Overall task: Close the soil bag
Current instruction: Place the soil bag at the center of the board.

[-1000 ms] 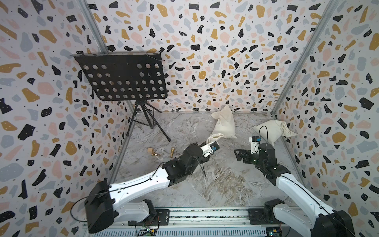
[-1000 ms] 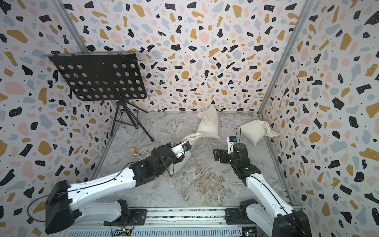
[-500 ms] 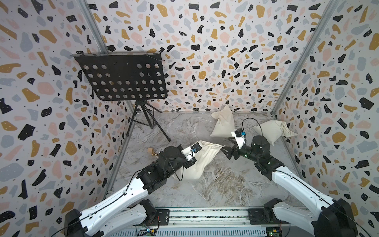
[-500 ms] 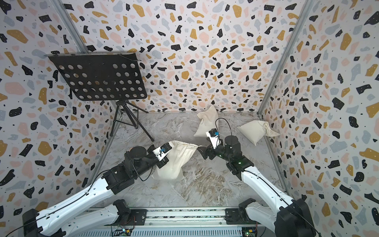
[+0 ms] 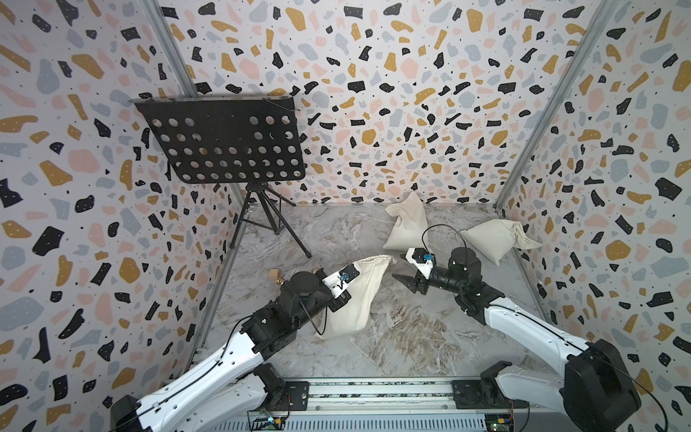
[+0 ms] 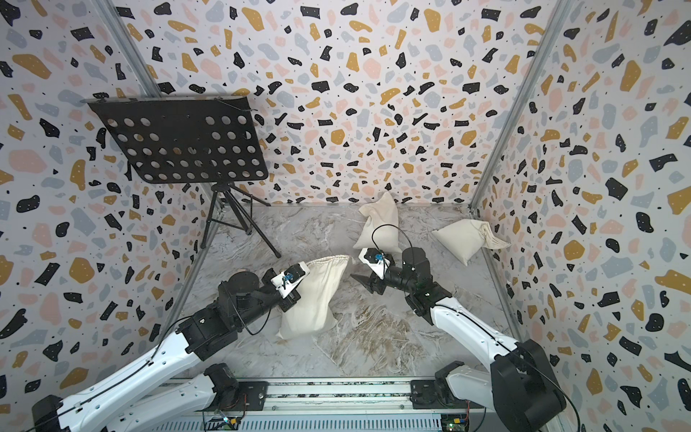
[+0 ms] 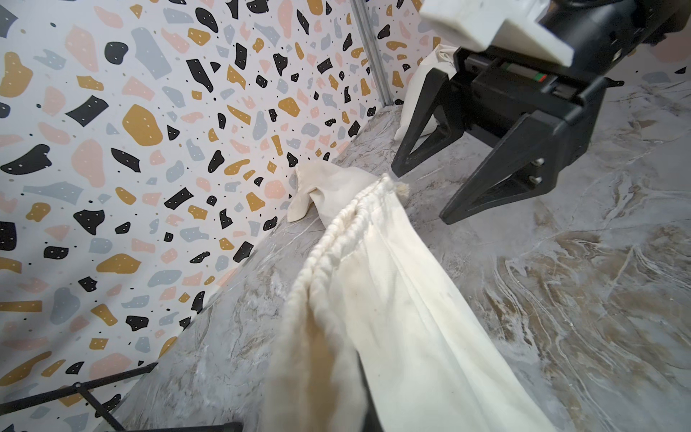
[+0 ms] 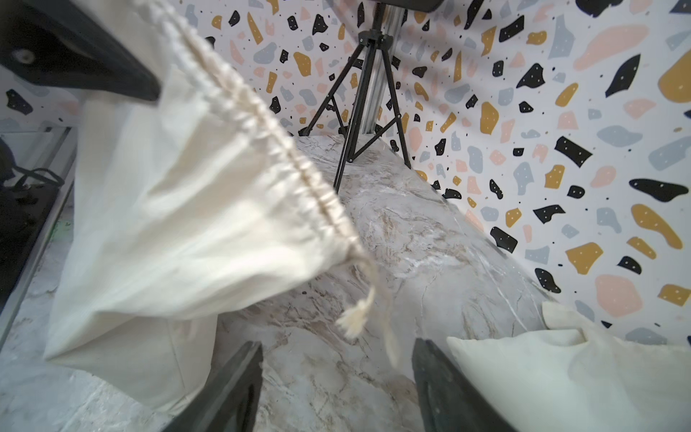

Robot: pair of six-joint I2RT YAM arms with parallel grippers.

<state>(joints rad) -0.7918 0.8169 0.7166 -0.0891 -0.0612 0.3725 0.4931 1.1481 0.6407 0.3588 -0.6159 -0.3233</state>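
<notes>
The soil bag (image 5: pixel 357 299) (image 6: pixel 316 299) is a cream cloth sack standing tilted mid-table, its bottom on the marble top in both top views. My left gripper (image 5: pixel 342 295) (image 6: pixel 293 297) is shut on one end of its gathered rim; in the left wrist view the cloth (image 7: pixel 404 299) covers the jaws. At the rim's other end a thin cord with a frayed tip (image 8: pixel 355 318) (image 7: pixel 402 187) dangles. My right gripper (image 5: pixel 398 268) (image 6: pixel 357 267) (image 8: pixel 336 348) (image 7: pixel 420 196) is open just short of that cord, holding nothing.
Two more cream sacks lie behind: one against the back wall (image 5: pixel 407 224), one by the right wall (image 5: pixel 493 239) (image 8: pixel 561 374). A black music stand (image 5: pixel 224 142) on a tripod (image 8: pixel 366 93) fills the back left. Small brass pieces (image 5: pixel 276 278) lie near the left wall.
My left gripper has drawn back towards the front left with the bag's rim, standing the sack up. The right gripper swung left to the cord end and its jaws have narrowed.
</notes>
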